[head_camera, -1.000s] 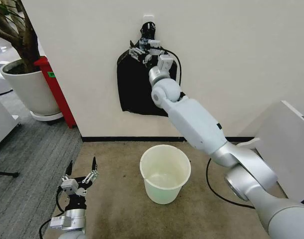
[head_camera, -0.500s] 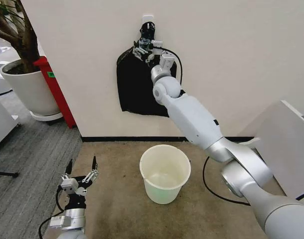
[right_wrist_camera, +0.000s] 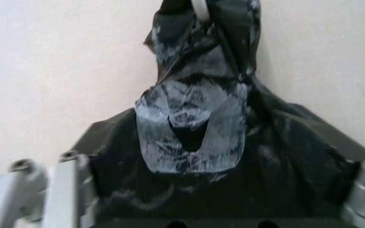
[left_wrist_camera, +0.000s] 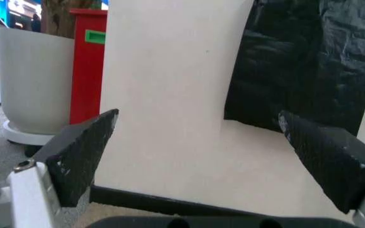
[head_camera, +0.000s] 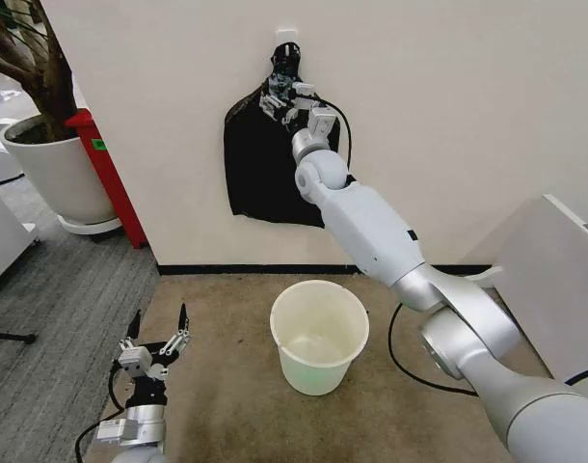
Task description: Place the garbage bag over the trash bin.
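Black plastic hangs against a cream wall [head_camera: 467, 116]: a flat bundle of garbage bags [head_camera: 260, 164], knotted at its top on a small white wall hook [head_camera: 286, 37], sits at about 12 o'clock in the head view. The robot's right arm reaches up from 4 o'clock, and its right pincer [head_camera: 284, 99] is at the bundle's neck, just under the knot. From the right wrist view the pincer's grey fingers [right_wrist_camera: 49, 190] stand wide apart on either side of the crinkled black plastic [right_wrist_camera: 195, 128], gripping nothing; whether they touch the bundle cannot be told.

The trash bin [head_camera: 320, 333], a cream-white bucket with a rolled rim, stands upright and bare on the tan carpet [head_camera: 227, 405] just below the centre of the view, directly under the hanging bundle and well apart from it. No bag lines it.

The left pincer [head_camera: 157, 340] rests low at about 7 o'clock, pointing upward with its black fingers spread wide and nothing between them; in the left wrist view the wall and the lower edge of the black bundle [left_wrist_camera: 309, 61] show between its fingers [left_wrist_camera: 81, 152].

At 10 o'clock a white planter pot [head_camera: 53, 174] with a tree stands beside a red bin [head_camera: 106, 169] at the wall's corner.
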Controlling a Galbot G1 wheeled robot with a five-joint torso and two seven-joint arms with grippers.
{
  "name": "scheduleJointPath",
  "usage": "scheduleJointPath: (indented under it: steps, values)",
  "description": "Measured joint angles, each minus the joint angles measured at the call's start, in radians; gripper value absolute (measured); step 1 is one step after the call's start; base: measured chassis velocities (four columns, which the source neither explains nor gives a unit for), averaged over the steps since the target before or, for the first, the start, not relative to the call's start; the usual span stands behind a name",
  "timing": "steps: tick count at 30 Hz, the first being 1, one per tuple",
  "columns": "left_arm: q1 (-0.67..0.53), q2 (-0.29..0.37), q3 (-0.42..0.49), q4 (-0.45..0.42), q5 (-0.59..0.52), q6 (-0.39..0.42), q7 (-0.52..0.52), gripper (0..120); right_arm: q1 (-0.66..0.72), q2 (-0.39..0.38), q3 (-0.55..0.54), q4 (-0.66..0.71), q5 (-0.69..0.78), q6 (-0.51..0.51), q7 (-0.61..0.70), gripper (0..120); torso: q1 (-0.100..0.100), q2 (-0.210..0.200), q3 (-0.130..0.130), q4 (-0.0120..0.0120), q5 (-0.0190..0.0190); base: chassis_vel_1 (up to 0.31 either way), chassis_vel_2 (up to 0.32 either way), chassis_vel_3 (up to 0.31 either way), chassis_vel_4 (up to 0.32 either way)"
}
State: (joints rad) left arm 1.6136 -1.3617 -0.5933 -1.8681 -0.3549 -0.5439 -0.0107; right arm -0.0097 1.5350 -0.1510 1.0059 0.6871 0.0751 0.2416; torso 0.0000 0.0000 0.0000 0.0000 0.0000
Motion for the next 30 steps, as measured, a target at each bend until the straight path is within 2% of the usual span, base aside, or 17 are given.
scheduleJointPath:
  steps: [1,3,7,9,10,11,14,17,19,25,30]
  values:
    - [0.001,0.000,0.000,0.001,0.001,-0.001,0.000,100,0.004,0.000,0.001,-0.006,0.000,0.000,0.000,68,0.000,0.000,0.000,-0.0001,0.0000,0.000,0.000,0.000,0.000]
    - [0.001,0.000,0.000,0.001,0.001,-0.001,0.000,100,0.004,0.000,0.001,-0.009,-0.001,0.001,0.000,66,0.000,0.000,0.000,0.0000,0.0000,0.000,0.000,0.000,0.000]
    - [0.002,-0.004,0.000,0.001,0.003,-0.001,0.000,100,-0.001,0.000,-0.003,-0.011,-0.006,0.003,-0.004,49,0.000,0.000,0.000,0.0000,0.0000,0.000,0.000,0.000,0.000]
    - [0.002,-0.004,0.000,0.001,0.003,-0.001,0.000,100,-0.001,0.000,-0.003,-0.011,-0.006,0.003,-0.004,49,0.000,0.000,0.000,0.0000,0.0000,0.000,0.000,0.000,0.000]
    - [0.001,-0.004,0.000,0.001,0.004,-0.002,0.000,100,-0.010,0.002,-0.002,-0.010,-0.011,0.004,-0.005,38,0.000,0.000,0.000,0.0000,0.0001,0.000,0.000,0.000,0.000]
    - [0.001,-0.004,0.000,0.001,0.004,-0.002,0.000,100,-0.012,0.003,-0.001,-0.010,-0.012,0.005,-0.005,33,0.000,0.000,0.000,0.0000,0.0000,0.000,0.000,0.000,0.000]
    - [0.001,-0.003,-0.002,0.001,0.004,-0.002,-0.001,100,-0.014,0.002,-0.001,-0.006,-0.014,0.005,-0.006,28,0.000,0.000,0.000,0.0000,0.0000,0.000,0.000,0.000,0.000]
    - [0.001,-0.001,-0.004,0.004,0.003,-0.002,-0.002,100,-0.015,-0.006,-0.001,0.004,-0.015,0.005,-0.006,11,0.000,0.000,0.000,0.0001,0.0000,0.000,0.000,0.000,0.000]
    - [-0.001,-0.001,-0.004,0.006,0.003,-0.002,-0.002,100,-0.015,-0.014,-0.002,0.015,-0.015,0.005,-0.005,5,0.000,0.000,0.000,0.0000,0.0001,0.000,0.000,0.000,0.000]
    - [-0.008,-0.002,0.000,0.014,0.003,-0.003,-0.002,100,-0.016,-0.042,-0.007,0.060,-0.014,-0.001,0.008,0,0.000,0.000,0.000,-0.0001,0.0001,0.000,0.000,0.000,0.000]
    - [-0.010,-0.004,0.001,0.020,0.007,-0.003,-0.002,100,-0.028,-0.059,-0.016,0.100,-0.013,-0.008,0.020,0,0.000,0.000,0.000,-0.0001,0.0001,0.000,0.000,0.000,0.000]
